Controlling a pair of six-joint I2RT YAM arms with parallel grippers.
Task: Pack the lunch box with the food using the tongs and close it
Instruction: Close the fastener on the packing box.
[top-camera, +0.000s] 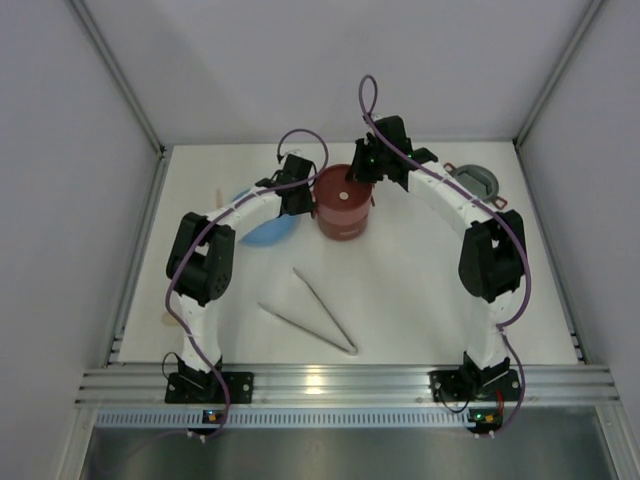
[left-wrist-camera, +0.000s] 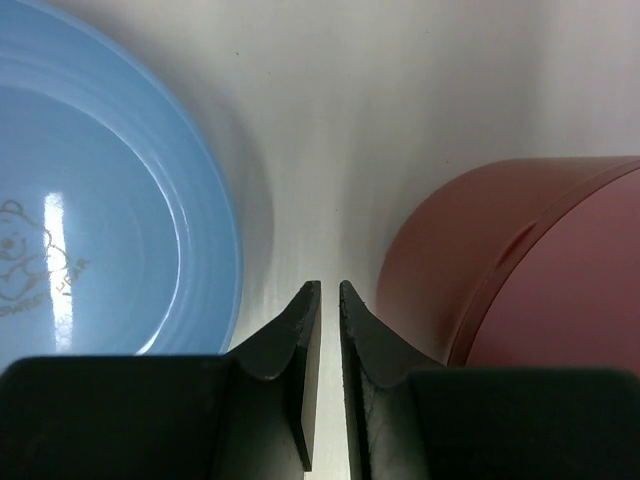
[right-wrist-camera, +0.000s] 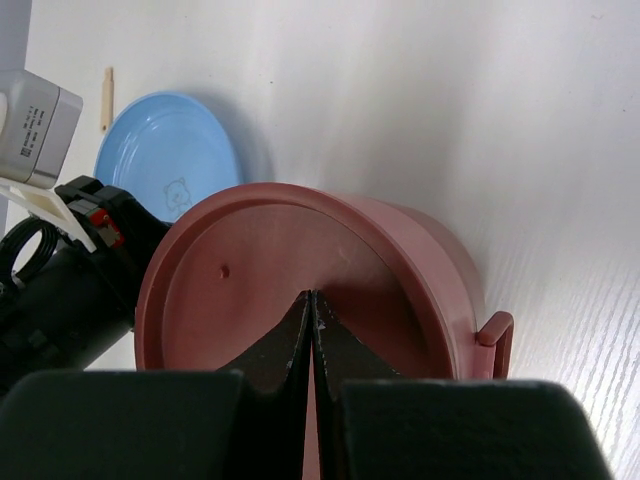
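Observation:
The dark-red lunch box stands stacked at the back middle of the table with a flat dark-red lid on top. My right gripper is shut, its tips at the centre of that lid, with nothing held. My left gripper hangs just left of the lunch box, between it and the plate; its jaws are shut but for a thin slit, with nothing between them. The silver tongs lie in a V on the table in front, away from both grippers. No food shows in any view.
A light-blue plate lies left of the lunch box, partly under the left arm. The grey two-eared cover rests at the back right. A thin wooden stick lies beyond the plate. White walls enclose the table.

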